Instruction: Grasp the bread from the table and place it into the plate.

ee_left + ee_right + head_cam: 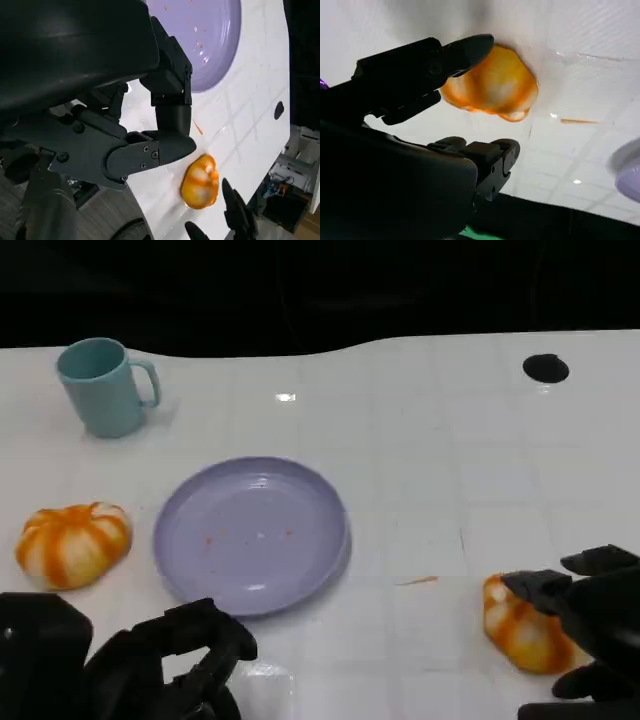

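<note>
The bread [522, 631] is lying on the white desk [430, 470] at the near right, partly hidden by the right hand [590, 625]; the right wrist view is showing its fingers [470, 49] spread around the bread [492, 85], one fingertip touching, not yet grasping; the left hand [175, 660] is hanging released near the purple plate [252, 534]; a second bread [73, 544] and a teal mug [103, 386] are sitting at the left.

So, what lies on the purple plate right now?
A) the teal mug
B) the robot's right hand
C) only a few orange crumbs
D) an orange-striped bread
C: the purple plate carries just orange specks, while both breads, one at left and one by the right hand, sit on the table.
</note>
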Robot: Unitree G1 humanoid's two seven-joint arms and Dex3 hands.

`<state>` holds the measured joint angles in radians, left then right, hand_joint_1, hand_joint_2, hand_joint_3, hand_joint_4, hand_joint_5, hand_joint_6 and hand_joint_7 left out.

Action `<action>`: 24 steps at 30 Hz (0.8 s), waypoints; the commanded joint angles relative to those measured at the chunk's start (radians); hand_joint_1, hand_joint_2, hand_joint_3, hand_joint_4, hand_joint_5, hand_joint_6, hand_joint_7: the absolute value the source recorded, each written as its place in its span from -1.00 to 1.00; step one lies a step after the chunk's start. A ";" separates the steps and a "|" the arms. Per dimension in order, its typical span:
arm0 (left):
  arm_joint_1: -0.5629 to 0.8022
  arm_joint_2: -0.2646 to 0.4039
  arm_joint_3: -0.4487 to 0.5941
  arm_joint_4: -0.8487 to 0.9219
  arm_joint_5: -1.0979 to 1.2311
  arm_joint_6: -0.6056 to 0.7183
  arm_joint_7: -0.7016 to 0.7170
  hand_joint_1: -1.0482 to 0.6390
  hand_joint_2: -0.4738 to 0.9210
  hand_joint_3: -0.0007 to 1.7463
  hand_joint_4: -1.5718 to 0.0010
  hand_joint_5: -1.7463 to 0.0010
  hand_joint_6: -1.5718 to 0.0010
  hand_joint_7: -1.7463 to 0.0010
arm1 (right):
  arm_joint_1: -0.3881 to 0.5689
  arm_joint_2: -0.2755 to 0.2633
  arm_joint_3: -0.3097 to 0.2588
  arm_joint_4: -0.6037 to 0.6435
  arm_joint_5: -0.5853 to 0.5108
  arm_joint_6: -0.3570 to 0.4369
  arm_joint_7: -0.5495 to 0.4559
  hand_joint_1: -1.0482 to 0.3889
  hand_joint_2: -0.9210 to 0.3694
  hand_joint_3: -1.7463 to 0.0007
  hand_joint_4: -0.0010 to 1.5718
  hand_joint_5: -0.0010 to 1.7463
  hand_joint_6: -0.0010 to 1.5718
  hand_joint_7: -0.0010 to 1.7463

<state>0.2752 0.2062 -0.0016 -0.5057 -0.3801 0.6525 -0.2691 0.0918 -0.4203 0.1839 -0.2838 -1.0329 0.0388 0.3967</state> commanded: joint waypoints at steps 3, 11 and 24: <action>0.005 0.013 0.005 -0.006 0.006 -0.017 -0.004 -0.29 0.84 -0.22 0.08 -1.00 0.19 -0.67 | -0.060 -0.013 0.035 0.115 0.016 0.014 -0.045 -0.20 -0.91 0.99 -0.73 -0.76 -0.52 -0.99; 0.003 0.015 -0.001 -0.010 0.011 -0.016 0.002 -0.31 0.84 -0.22 0.07 -1.00 0.19 -0.67 | -0.153 -0.005 0.088 0.286 0.049 0.027 -0.099 -0.17 -0.99 0.97 -0.65 -0.79 -0.46 -0.98; -0.002 0.011 0.005 -0.023 0.002 0.007 0.010 -0.30 0.84 -0.24 0.08 -1.00 0.18 -0.66 | -0.189 0.026 0.090 0.504 0.162 -0.101 -0.558 0.34 -0.88 0.73 0.13 0.88 0.61 -0.51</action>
<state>0.2758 0.2070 -0.0051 -0.5196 -0.3804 0.6488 -0.2688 -0.0857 -0.3840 0.2859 0.1833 -0.8972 -0.0367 -0.1071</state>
